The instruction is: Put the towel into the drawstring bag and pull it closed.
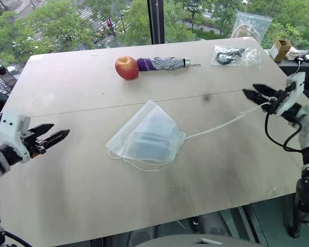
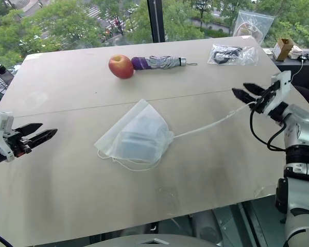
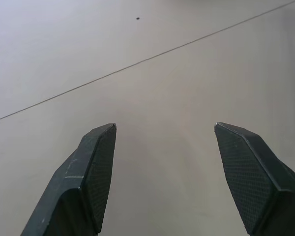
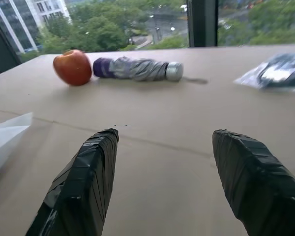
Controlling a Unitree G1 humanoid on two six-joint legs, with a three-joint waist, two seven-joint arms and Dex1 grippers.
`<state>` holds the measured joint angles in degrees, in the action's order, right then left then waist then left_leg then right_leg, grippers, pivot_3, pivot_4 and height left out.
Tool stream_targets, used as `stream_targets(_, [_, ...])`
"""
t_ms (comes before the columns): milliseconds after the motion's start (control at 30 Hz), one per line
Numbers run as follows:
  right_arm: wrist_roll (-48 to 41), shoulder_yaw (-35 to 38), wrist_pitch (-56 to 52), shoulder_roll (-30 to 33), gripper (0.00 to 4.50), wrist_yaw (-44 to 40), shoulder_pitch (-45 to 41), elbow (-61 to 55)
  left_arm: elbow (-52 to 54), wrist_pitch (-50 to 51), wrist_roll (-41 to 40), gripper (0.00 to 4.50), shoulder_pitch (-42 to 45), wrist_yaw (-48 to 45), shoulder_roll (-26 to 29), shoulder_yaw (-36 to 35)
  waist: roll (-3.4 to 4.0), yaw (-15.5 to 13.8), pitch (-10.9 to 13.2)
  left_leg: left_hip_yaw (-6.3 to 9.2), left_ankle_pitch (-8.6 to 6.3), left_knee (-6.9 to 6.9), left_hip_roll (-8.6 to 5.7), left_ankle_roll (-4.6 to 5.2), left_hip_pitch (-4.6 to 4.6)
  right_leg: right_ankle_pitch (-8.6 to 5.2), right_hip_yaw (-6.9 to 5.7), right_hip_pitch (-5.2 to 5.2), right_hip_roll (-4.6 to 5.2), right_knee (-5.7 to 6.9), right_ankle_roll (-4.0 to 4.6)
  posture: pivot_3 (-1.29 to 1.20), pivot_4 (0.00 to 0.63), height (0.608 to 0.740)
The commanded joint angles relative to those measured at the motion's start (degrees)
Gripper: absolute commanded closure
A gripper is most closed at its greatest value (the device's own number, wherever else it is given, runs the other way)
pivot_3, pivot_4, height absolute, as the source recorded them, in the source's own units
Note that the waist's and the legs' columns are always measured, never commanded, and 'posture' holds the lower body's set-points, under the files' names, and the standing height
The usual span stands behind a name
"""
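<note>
Already holding the towel (image 1: 150, 144), the drawstring bag (image 1: 147, 135) lies mid-tabletop (image 1: 67, 82), its cord (image 1: 224, 125) stretching away toward the right hand (image 1: 255, 93), while the left hand (image 1: 55, 135) hangs well apart on the bag's opposite side, both hands part open, the left empty and the cord hooked on the right.

1. My drawstring bag (image 1: 147, 135) is thin white cloth — I can see through it a bit.
2. The towel (image 1: 148, 144) inside looks soft and pale blue.
3. The table (image 1: 82, 180) is smooth, matt, light wood.
4. The apple (image 1: 126, 67) has shiny red skin.
5. The umbrella (image 1: 164, 64) is crinkly cloth with a silvery cap.
6. My left gripper (image 3: 164, 132) has black fingers (image 3: 96, 167) with tiny bumps — my right gripper (image 4: 164, 135) looks wrapped in dull black tape.
</note>
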<state>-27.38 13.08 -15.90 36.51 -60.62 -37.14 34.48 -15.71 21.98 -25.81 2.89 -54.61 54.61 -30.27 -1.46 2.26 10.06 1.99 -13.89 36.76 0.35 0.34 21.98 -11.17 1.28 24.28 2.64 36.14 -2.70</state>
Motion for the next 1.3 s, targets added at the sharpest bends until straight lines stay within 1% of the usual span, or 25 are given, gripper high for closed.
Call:
stream_targets(33, [4.76, -7.11, -0.25, 4.89, 1.24, -8.25, 5.54, -7.74, 2.16, -1.66, 0.93, 1.24, -1.25, 0.91, -1.20, 0.15, 0.01, -0.06, 0.01, 0.00, -0.02, -0.03, 0.00, 0.03, 0.01, 0.00, -0.02, 0.00, 0.04, -0.05, 0.00, 0.00, 0.150, 0.740])
stream_targets(133, [10.53, -12.67, 3.66, 10.64, 1.24, -14.34, 9.51, -8.86, 2.71, -1.65, 2.15, 1.24, -2.04, 1.71, -2.09, 1.60, 0.04, -0.36, 0.02, 0.00, -0.04, -0.03, -0.03, 0.07, 0.05, 0.00, -0.04, 0.00, 0.08, -0.15, -0.02, 0.00, 0.150, 0.740])
stream_targets(200, [10.71, -12.20, 4.85, 12.58, 1.24, -15.92, 8.68, -7.64, 3.15, -1.43, 1.91, 1.24, -2.20, 1.66, -2.76, 1.85, 0.04, -0.34, 0.03, -0.05, -0.05, 0.02, -0.05, 0.07, 0.08, 0.00, -0.02, 0.00, 0.11, -0.19, -0.02, 0.00, 0.150, 0.740])
stream_targets(267, [5.06, -6.18, 0.40, 10.59, 1.24, -12.28, 2.53, -3.85, 3.41, -1.68, 2.02, 1.24, -2.00, 2.25, -3.61, 2.17, 0.04, 0.04, 0.03, -0.08, -0.05, 0.07, -0.05, 0.07, 0.05, 0.00, 0.01, -0.02, 0.10, -0.19, -0.03, 0.00, 0.150, 0.740])
stream_targets(333, [-0.37, 0.63, -2.69, 7.51, 1.24, -5.64, -4.55, 0.96, 3.64, -1.28, 1.83, 1.24, -1.48, 3.34, -4.73, 2.48, 0.09, 0.51, 0.11, -0.23, -0.04, 0.12, -0.02, 0.07, -0.06, -0.03, 0.15, -0.03, 0.04, -0.18, 0.03, 0.00, 0.150, 0.740])
stream_targets(400, [-4.19, 5.73, -6.16, 5.31, 1.24, -0.33, -9.87, 4.17, 4.59, -0.84, 1.71, 1.24, -1.41, 4.04, -5.80, 3.02, 0.07, 0.55, 0.12, -0.35, -0.03, 0.17, 0.00, 0.08, -0.19, 0.11, 0.16, -0.07, -0.02, -0.17, 0.12, 0.00, 0.150, 0.740])
stream_targets(467, [-7.31, 8.54, -10.70, 3.55, 1.24, 2.24, -12.32, 3.84, 5.72, -0.95, 1.93, 1.24, -1.61, 4.69, -6.81, 3.66, -0.05, 0.12, 0.04, -0.23, -0.03, 0.24, 0.12, 0.07, -0.17, 0.14, 0.01, -0.09, -0.16, -0.17, 0.17, 0.00, 0.150, 0.740])
stream_targets(533, [-9.81, 10.15, -15.14, 1.78, 1.24, 4.41, -13.21, 2.29, 6.78, -0.77, 1.81, 1.24, -1.82, 5.15, -7.71, 3.90, -0.17, -0.27, -0.04, -0.10, -0.04, 0.22, 0.24, 0.06, -0.11, 0.26, -0.13, -0.09, -0.30, -0.17, 0.40, 0.00, 0.150, 0.740])
stream_targets(600, [-11.09, 10.44, -18.03, 0.49, 1.24, 5.27, -12.68, 0.22, 7.29, -0.61, 1.69, 1.24, -1.99, 5.55, -8.25, 3.89, -0.11, -0.40, 0.00, -0.03, -0.05, 0.16, 0.26, 0.06, 0.00, 0.37, -0.18, -0.06, -0.31, -0.22, 0.27, 0.00, 0.150, 0.740])
stream_targets(633, [-10.34, 9.68, -18.04, -0.11, 0.84, 5.95, -12.00, -0.77, 7.35, -0.63, 1.72, 1.18, -2.12, 5.73, -8.50, 3.89, -0.09, -0.48, 0.01, -0.05, -0.05, 0.13, 0.25, 0.05, 0.06, 0.39, -0.17, -0.01, -0.30, -0.25, 0.23, 0.00, 0.150, 0.740])
stream_targets(667, [-9.95, 9.31, -18.20, -0.61, 0.71, 6.46, -11.54, -1.41, 7.49, -0.64, 1.76, 1.18, -2.28, 5.85, -8.69, 3.89, -0.09, -0.58, 0.01, -0.05, -0.05, 0.12, 0.23, 0.06, 0.16, 0.40, -0.16, 0.08, -0.27, -0.25, 0.23, 0.00, 0.150, 0.740])
stream_targets(700, [-10.07, 9.42, -18.82, -1.19, 0.47, 7.25, -11.40, -1.69, 7.62, -0.60, 1.76, 1.18, -2.43, 5.95, -8.84, 3.88, -0.08, -0.59, 0.01, -0.06, -0.05, 0.12, 0.22, 0.06, 0.29, 0.41, -0.16, 0.20, -0.24, -0.25, 0.23, 0.00, 0.150, 0.740])
stream_targets(733, [-10.02, 9.58, -19.15, -1.67, 0.03, 8.40, -11.52, -1.59, 7.74, -0.51, 1.76, 1.18, -2.52, 6.08, -8.92, 3.89, -0.07, -0.59, 0.02, -0.08, -0.04, 0.14, 0.20, 0.05, 0.53, 0.42, -0.15, 0.45, -0.15, -0.24, 0.22, 0.00, 0.150, 0.740])
stream_targets(800, [-9.93, 9.69, -19.76, -2.33, 0.03, 9.90, -11.92, -1.26, 7.94, -0.42, 1.73, 1.18, -2.66, 6.26, -8.96, 3.92, -0.06, -0.56, 0.02, -0.14, -0.04, 0.18, 0.14, 0.05, 0.70, 0.44, -0.16, 0.61, -0.05, -0.23, 0.20, 0.00, 0.150, 0.740])
stream_targets(1033, [-9.38, 9.87, -20.12, -2.02, 0.03, 12.18, -13.58, 1.03, 8.61, -0.14, 1.30, 1.18, -3.65, 6.61, -9.29, 3.40, -0.06, -0.38, 0.03, -0.14, -0.04, 0.23, 0.05, 0.06, 0.71, 0.43, -0.21, 0.60, 0.01, -0.23, 0.18, 0.00, 0.150, 0.740])
stream_targets(1133, [-8.66, 9.57, -19.27, -1.74, 0.81, 12.41, -13.84, 1.94, 8.87, -0.20, 1.34, 1.18, -4.13, 6.62, -9.37, 3.48, -0.06, -0.28, 0.03, -0.12, -0.04, 0.29, 0.06, 0.06, 0.71, 0.43, -0.23, 0.59, -0.03, -0.20, 0.18, 0.00, 0.150, 0.740])
stream_targets(1167, [-8.47, 9.47, -19.10, -1.68, 1.13, 12.34, -13.81, 1.97, 8.98, -0.19, 1.32, 1.18, -4.25, 6.64, -9.39, 3.47, -0.06, -0.27, 0.03, -0.13, -0.04, 0.30, 0.05, 0.06, 0.71, 0.43, -0.21, 0.59, -0.03, -0.20, 0.18, 0.00, 0.150, 0.740])
stream_targets(1233, [-6.37, 7.59, -17.20, -1.10, 1.95, 10.98, -12.91, 1.20, 8.92, -0.16, 1.32, 1.18, -4.16, 6.67, -9.34, 3.52, -0.06, -0.25, 0.03, -0.15, -0.04, 0.31, 0.05, 0.06, 0.71, 0.43, -0.20, 0.58, -0.02, -0.20, 0.18, 0.00, 0.150, 0.740])
stream_targets(1300, [-3.54, 5.22, -14.36, -0.51, 1.95, 9.56, -11.80, 0.39, 8.71, -0.18, 1.40, 1.18, -3.97, 6.59, -9.24, 3.60, -0.06, -0.25, 0.03, -0.15, -0.04, 0.32, 0.04, 0.06, 0.72, 0.43, -0.20, 0.59, -0.02, -0.20, 0.18, 0.00, 0.150, 0.740])
